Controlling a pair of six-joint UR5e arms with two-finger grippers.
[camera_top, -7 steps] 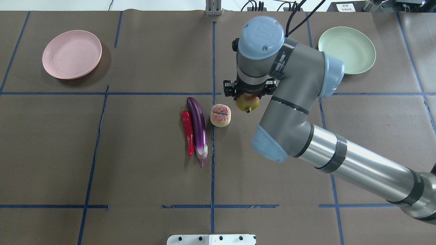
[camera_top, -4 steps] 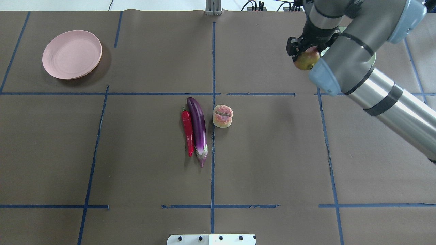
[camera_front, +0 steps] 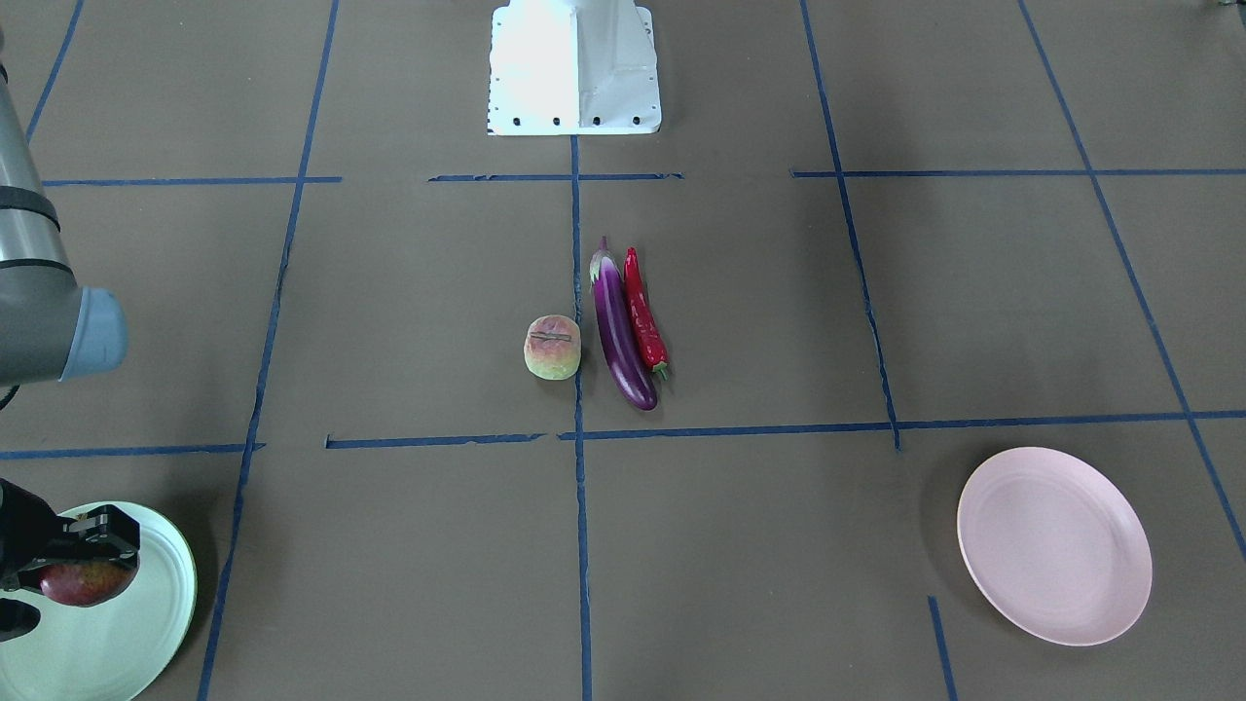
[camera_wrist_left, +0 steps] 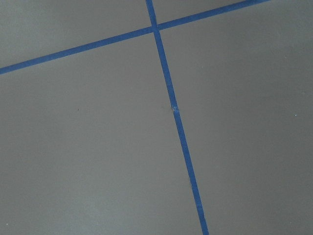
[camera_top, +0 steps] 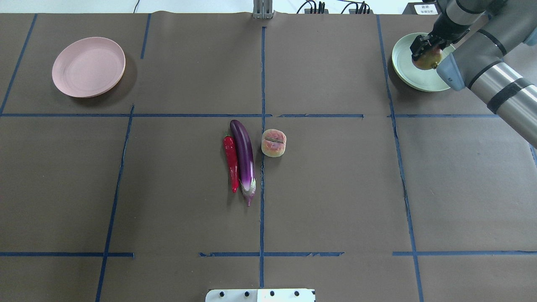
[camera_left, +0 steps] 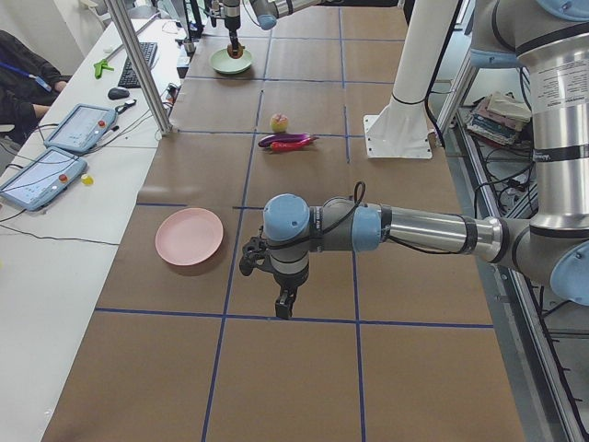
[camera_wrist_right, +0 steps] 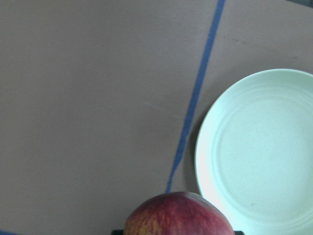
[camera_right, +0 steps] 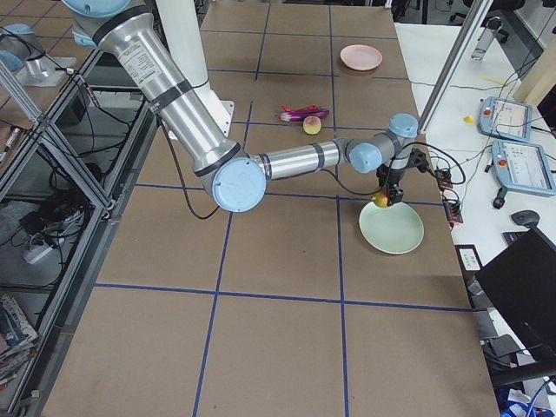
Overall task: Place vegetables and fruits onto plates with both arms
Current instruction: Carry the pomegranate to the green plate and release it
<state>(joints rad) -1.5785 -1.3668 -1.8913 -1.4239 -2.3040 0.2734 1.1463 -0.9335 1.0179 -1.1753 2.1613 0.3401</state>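
Observation:
My right gripper (camera_top: 424,49) is shut on the dark-red pomegranate (camera_top: 428,61) and holds it above the near-left part of the mint green plate (camera_top: 406,73). The right wrist view shows the pomegranate (camera_wrist_right: 178,215) low in the frame with the green plate (camera_wrist_right: 264,152) beyond it. The purple eggplant (camera_top: 244,159), the red chili (camera_top: 231,161) and the peach-like fruit (camera_top: 273,142) lie together mid-table. The pink plate (camera_top: 88,67) stands bare at the far left. My left gripper (camera_left: 283,302) shows only in the exterior left view, above bare table near the pink plate (camera_left: 189,236); I cannot tell if it is open.
The white robot base (camera_top: 260,295) stands at the near edge. Blue tape lines cross the brown table cover. A side table with tablets (camera_left: 46,157) and a metal post (camera_left: 143,64) runs along the far side. The left wrist view shows only table and tape.
My right arm has carried the pomegranate from beside the peach-like fruit at mid-table to the far right, over the mint green plate. The other produce has not moved.

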